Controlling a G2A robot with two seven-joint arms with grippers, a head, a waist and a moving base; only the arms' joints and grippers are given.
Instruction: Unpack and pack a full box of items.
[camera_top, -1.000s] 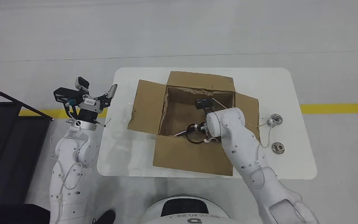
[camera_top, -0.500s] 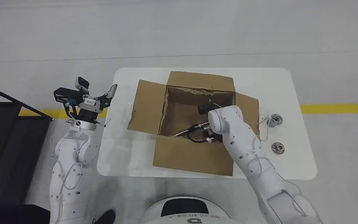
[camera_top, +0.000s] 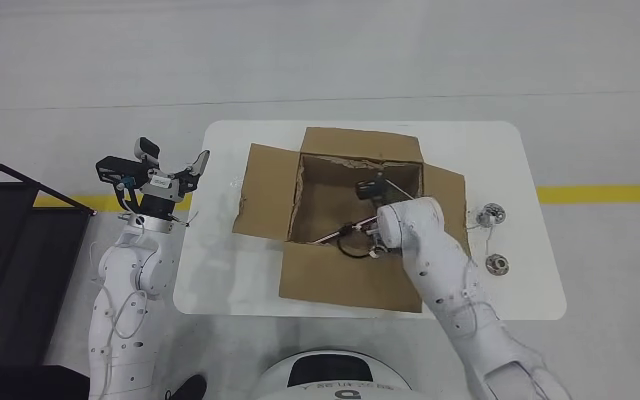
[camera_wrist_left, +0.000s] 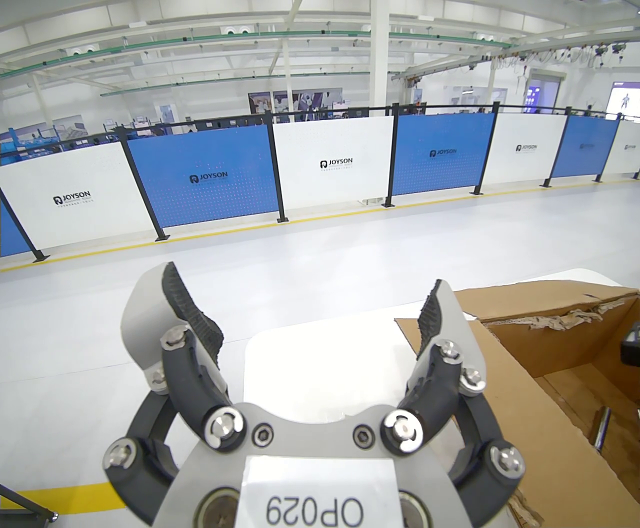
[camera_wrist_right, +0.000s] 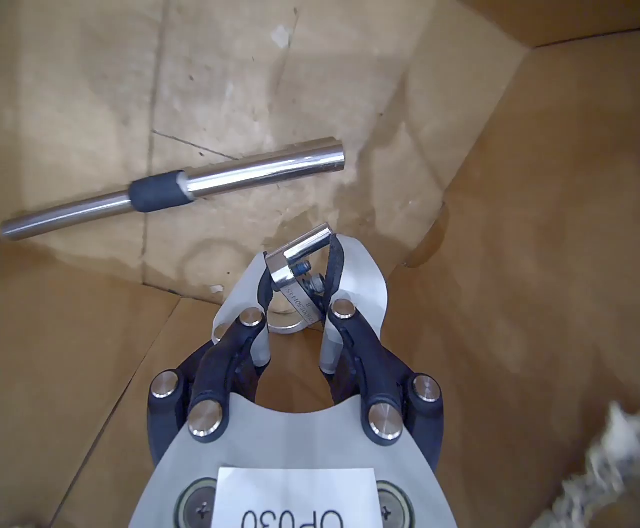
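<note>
the step in hand looks like the unpacking half: the right gripper (camera_wrist_right: 300, 280) is down inside the open cardboard box (camera_top: 340, 285) at the centre of the top view, its fingers drawn narrow and clamped on a small shiny metal bracket (camera_wrist_right: 295, 267) with a bolt through it. the bracket sits between the pads and sticks out past the fingertips, tilted. whether it is lifted off the box floor or touching it, i cannot tell.

a metal rod (camera_wrist_right: 200, 185) with a dark sleeve lies flat on the box floor, apart from the gripper and beyond its tips. two round metal parts (camera_top: 490, 213) (camera_top: 496, 263) rest on the white table (camera_top: 230, 280) at the right of the top view, just outside the box flap, so some of the unpacking seems done and the rod is left to fetch.

the next move, as i judge it, calls for a straight lift that clears the box wall and flap, then a carry to the bare table near the round parts. the grip is on one end of the bracket, so it may swing.

the left gripper (camera_wrist_left: 305, 305) hangs at the left of the top view, off the table's edge, fingers spread wide and holding nothing.
</note>
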